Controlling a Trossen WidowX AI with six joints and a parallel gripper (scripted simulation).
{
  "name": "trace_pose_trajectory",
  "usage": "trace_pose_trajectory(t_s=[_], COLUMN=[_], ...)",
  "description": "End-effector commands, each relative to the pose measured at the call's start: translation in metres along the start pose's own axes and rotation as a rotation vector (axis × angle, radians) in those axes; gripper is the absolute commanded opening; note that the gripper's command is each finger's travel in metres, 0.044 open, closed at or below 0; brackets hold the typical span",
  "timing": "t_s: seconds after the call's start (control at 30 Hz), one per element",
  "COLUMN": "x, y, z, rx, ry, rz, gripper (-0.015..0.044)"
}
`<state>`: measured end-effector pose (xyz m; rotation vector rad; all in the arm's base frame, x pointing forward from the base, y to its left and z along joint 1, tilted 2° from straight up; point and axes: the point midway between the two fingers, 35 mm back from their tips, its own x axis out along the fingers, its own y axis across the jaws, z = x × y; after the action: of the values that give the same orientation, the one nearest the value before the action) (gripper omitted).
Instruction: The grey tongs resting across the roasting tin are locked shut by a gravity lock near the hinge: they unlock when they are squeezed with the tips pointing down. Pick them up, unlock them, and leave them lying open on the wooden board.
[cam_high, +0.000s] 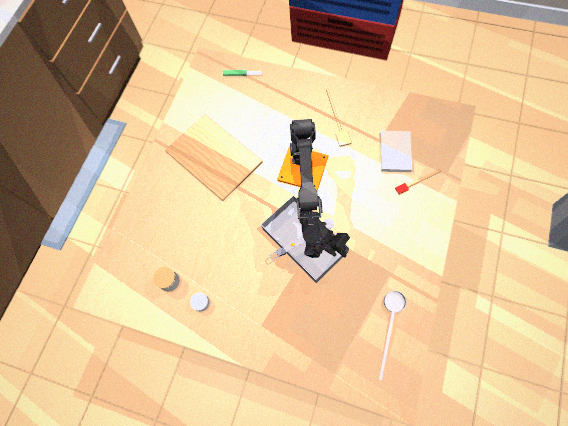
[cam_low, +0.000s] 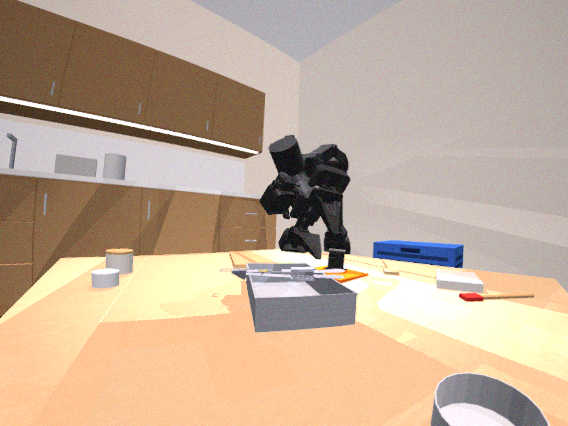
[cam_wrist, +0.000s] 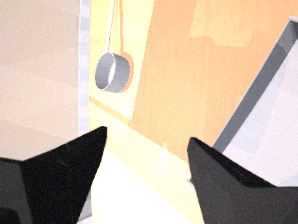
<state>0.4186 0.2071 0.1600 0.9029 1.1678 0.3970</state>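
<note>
The grey tongs (cam_high: 280, 253) (cam_low: 302, 270) lie across the roasting tin (cam_high: 281, 220) (cam_low: 305, 312) (cam_wrist: 239, 107), one end past its left rim. In the top view the arm hides their other end. Whether their arms are locked cannot be seen. My gripper (cam_wrist: 148, 138) is open, with nothing between its fingers. It is above the tin and tilted towards its right side, not touching the tongs. The tongs cannot be made out in the wrist view. The wooden board (cam_high: 205, 150) (cam_low: 244, 258) lies flat to the left of the arm's base, with nothing on it.
A long-handled pan (cam_high: 395, 302) (cam_low: 475, 405) (cam_wrist: 112, 72) lies at the right front. Two round containers (cam_high: 166, 279) (cam_high: 199, 302) stand at the left front. A white box (cam_high: 396, 151) (cam_low: 459, 280) and a red-headed tool (cam_high: 402, 188) (cam_low: 471, 297) lie right of the arm; a green-handled knife (cam_high: 235, 73) lies behind.
</note>
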Motion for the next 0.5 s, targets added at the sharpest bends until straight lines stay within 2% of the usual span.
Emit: trace_pose_trajectory(t_s=[0.0, 0.23, 0.47], x=[-0.045, -0.113, -0.114], y=[-0.056, -0.141, -0.143], z=[0.011, 0.004, 0.004], rx=[0.139, 0.387, 0.393], ry=[-0.083, -0.184, -0.186], rz=[-0.145, -0.363, -0.369], gripper=[0.0260, 0.0260, 0.0260])
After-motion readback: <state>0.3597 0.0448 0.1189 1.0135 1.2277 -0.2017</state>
